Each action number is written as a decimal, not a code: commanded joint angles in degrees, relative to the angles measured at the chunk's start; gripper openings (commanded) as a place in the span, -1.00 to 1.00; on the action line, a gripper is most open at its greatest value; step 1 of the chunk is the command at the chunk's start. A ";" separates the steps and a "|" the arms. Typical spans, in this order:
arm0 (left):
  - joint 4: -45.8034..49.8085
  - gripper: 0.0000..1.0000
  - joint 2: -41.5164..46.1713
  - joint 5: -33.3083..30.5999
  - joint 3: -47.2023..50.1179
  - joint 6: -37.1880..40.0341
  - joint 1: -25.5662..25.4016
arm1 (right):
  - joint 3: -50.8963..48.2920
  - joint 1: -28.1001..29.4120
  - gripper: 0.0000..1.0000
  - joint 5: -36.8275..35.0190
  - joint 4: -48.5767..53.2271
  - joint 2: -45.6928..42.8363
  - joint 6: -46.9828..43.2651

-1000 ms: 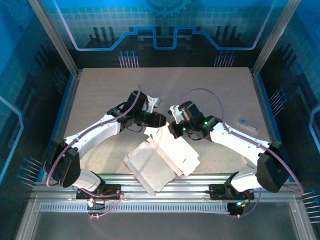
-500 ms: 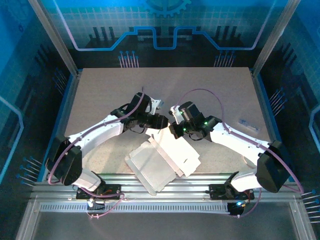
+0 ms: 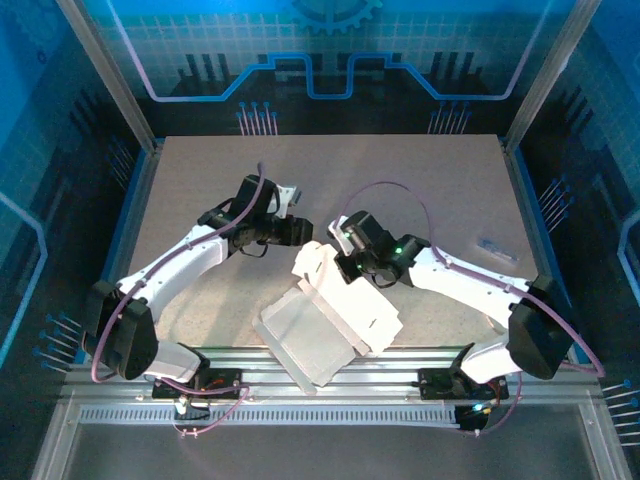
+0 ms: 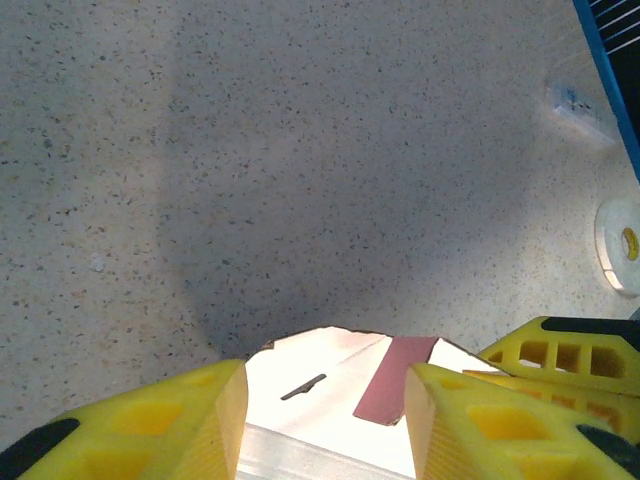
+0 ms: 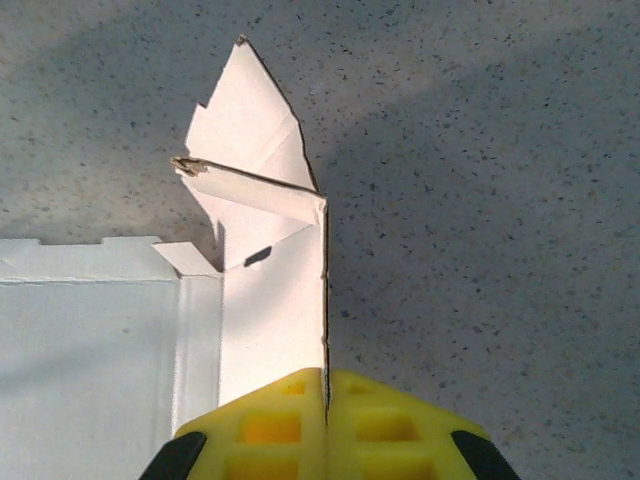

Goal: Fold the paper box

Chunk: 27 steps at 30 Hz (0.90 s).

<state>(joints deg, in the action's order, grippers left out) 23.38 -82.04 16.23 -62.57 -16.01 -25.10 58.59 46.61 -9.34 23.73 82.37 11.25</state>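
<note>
Top external view shows me the paper box near the front edge of the table, between the arms, whitish face up and mostly flat. I judge the folding barely begun: one side panel stands up, while the other walls and flaps are left. My right gripper is pinched on that upright panel's edge, and my left gripper has its jaws apart over a slotted flap, clamping nothing.

A speckled beige table sits under cold blue light. Behind the table rises a blue wall with a grid pattern and a gear emblem. Metal posts stand at the table's far corners; a ribbed metal rail runs along its near edge.
</note>
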 commanded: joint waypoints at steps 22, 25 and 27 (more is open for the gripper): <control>5.22 -0.25 -11.87 5.53 -6.29 11.83 0.76 | 5.22 7.78 -0.90 -19.74 2.74 4.63 -6.99; 6.11 -0.44 -12.20 6.23 -6.75 12.11 0.82 | 5.48 7.75 -0.90 -19.67 2.64 5.12 -7.11; 6.58 -0.62 -12.30 6.45 -6.87 12.11 0.77 | 5.75 7.75 -0.90 -19.61 2.68 5.39 -7.23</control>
<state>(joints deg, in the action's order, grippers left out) 27.55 -93.45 19.88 -67.48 -5.54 -24.67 62.39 53.71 -28.36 26.11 86.85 4.84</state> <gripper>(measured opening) 0.231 0.067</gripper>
